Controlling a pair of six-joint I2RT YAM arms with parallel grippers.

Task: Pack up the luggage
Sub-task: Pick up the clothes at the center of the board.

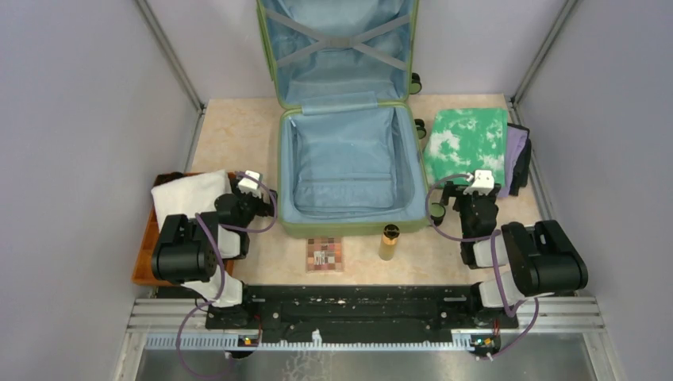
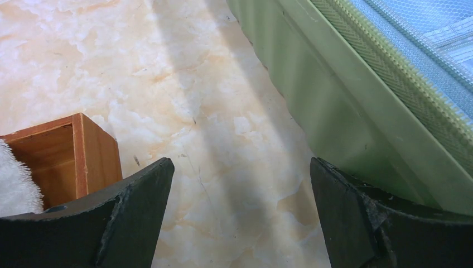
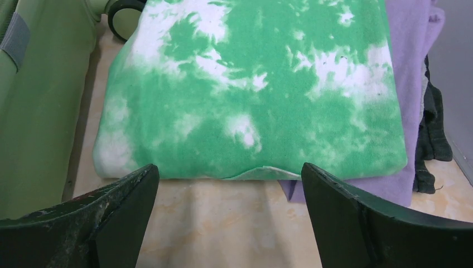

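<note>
The luggage [image 1: 349, 228], a light-green suitcase with blue lining, lies open mid-table with nothing inside, its lid upright at the back. My left gripper [image 1: 252, 179] is open and empty between the suitcase's left wall and a wooden tray. In the left wrist view the gripper [image 2: 240, 167] hovers over bare table, with the green shell [image 2: 334, 100] on its right. My right gripper [image 1: 480, 178] is open and empty just in front of a folded green-and-white cloth [image 1: 467, 143]. In the right wrist view the gripper [image 3: 228, 173] faces that cloth's [image 3: 256, 84] near edge without touching it.
A white towel [image 1: 186, 198] lies in the wooden tray [image 2: 83, 151] at left. A purple cloth [image 3: 407, 84] and a dark garment [image 3: 435, 128] lie under and beside the green cloth. A makeup palette [image 1: 324, 254] and an amber bottle [image 1: 389, 242] sit before the suitcase. A suitcase wheel [image 3: 125, 14] shows.
</note>
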